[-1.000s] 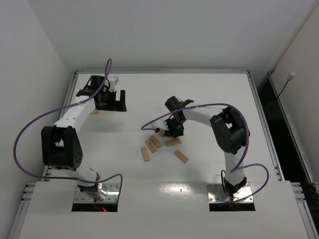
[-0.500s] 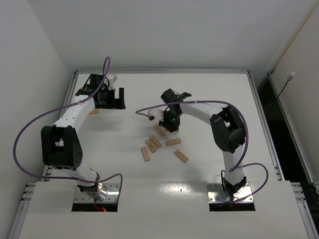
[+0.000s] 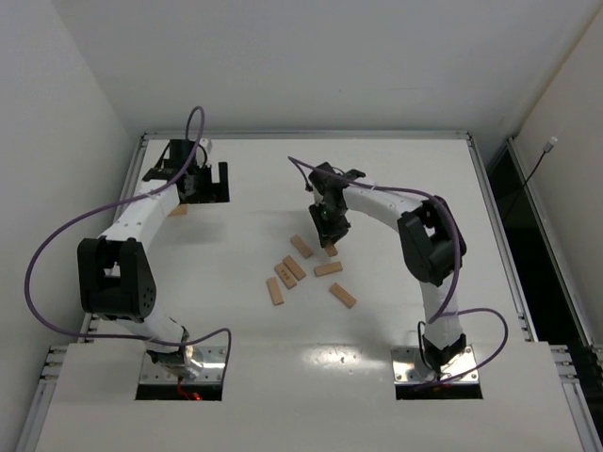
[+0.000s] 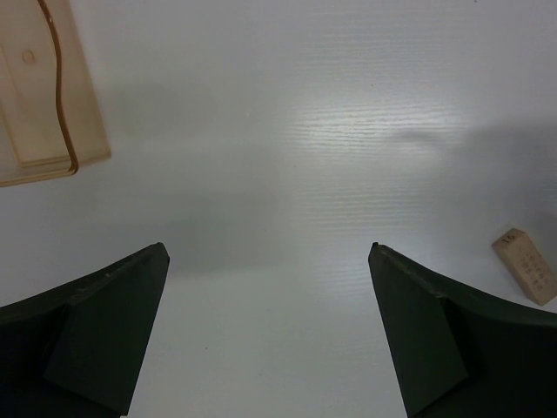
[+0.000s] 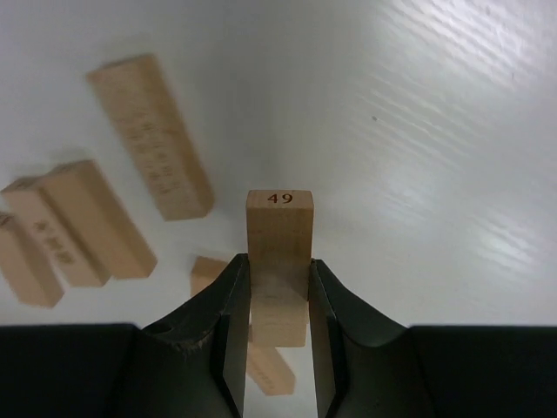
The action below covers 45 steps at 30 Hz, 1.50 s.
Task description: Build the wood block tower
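While R pincer (image 5: 278,266) clamps a block (image 5: 278,225) by its long flat sides, L pincer (image 4: 268,251) gapes empty. Block looks light, stiff, smooth; flat-side grip approx. mid-length suits it.

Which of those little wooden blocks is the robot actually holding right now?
The block marked 49 on its end, pinched in the right end effector. The other blocks lie loose on the table, and nothing is touching them.

White table (image 3: 433,169) with metal edge rail (image 3: 311,135). Plain white walls (image 3: 283,56) at 9, 12 and 3 o'clock. Dark gap (image 3: 535,264) beside table at 3 o'clock. Even, diffuse lighting.
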{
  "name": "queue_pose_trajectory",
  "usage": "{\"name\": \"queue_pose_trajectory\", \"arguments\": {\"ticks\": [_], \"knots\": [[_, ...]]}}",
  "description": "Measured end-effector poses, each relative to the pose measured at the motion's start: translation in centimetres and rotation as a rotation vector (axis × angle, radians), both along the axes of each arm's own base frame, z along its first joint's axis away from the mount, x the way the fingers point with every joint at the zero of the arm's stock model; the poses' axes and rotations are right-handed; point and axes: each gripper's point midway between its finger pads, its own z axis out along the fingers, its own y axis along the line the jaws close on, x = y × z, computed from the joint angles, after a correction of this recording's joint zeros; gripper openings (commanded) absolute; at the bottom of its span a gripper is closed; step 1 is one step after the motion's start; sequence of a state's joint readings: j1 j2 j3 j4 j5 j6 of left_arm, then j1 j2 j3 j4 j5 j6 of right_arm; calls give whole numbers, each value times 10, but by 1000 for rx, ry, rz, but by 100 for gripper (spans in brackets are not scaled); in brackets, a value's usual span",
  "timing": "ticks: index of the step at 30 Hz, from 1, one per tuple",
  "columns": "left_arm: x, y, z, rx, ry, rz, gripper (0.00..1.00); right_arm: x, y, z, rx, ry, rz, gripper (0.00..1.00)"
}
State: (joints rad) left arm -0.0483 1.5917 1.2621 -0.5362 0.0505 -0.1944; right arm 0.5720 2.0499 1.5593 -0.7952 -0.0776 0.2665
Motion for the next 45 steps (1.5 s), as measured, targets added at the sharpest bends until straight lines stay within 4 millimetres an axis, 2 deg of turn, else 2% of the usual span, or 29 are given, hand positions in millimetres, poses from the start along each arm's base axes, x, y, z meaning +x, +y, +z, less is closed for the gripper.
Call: {"name": "queue_pose_trajectory", "arguments": {"ticks": [3,5,8,13,23,29,35,40,41,42,43,44,45], "knots": [[0,1,0,2,0,4,100,-12,-15,-29,-78,66,-172,0],[0,2,0,1,0,5,100,-15,-21,-39,-110,74,-253,0],[0,2,-1,-2,2,6,100,-7,-23,-40,-119,45,-354,0],[1,2,-10,-9,22,3,100,12,-12,-39,-62,-17,-444,0],[-3,2,-20,-6,43,-1,100,42,4,-27,8,-110,-494,0],[-3,2,-21,-5,41,0,100,36,13,-45,-10,-96,-473,0],[-4,2,-23,-2,44,-4,100,39,27,-45,-1,-111,-450,0],[-4,3,-23,-1,44,-5,100,39,28,-45,2,-109,-448,0],[-4,2,-23,-1,44,-6,100,39,28,-45,2,-109,-448,4],[-4,2,-23,-1,44,-6,100,39,28,-45,2,-109,-448,13],[-4,2,-23,-1,44,-6,100,39,28,-45,1,-109,-448,35],[-4,2,-23,-1,44,-6,100,39,28,-45,2,-109,-449,44],[-4,2,-23,-1,44,-6,100,39,29,-45,5,-109,-448,49]]}}
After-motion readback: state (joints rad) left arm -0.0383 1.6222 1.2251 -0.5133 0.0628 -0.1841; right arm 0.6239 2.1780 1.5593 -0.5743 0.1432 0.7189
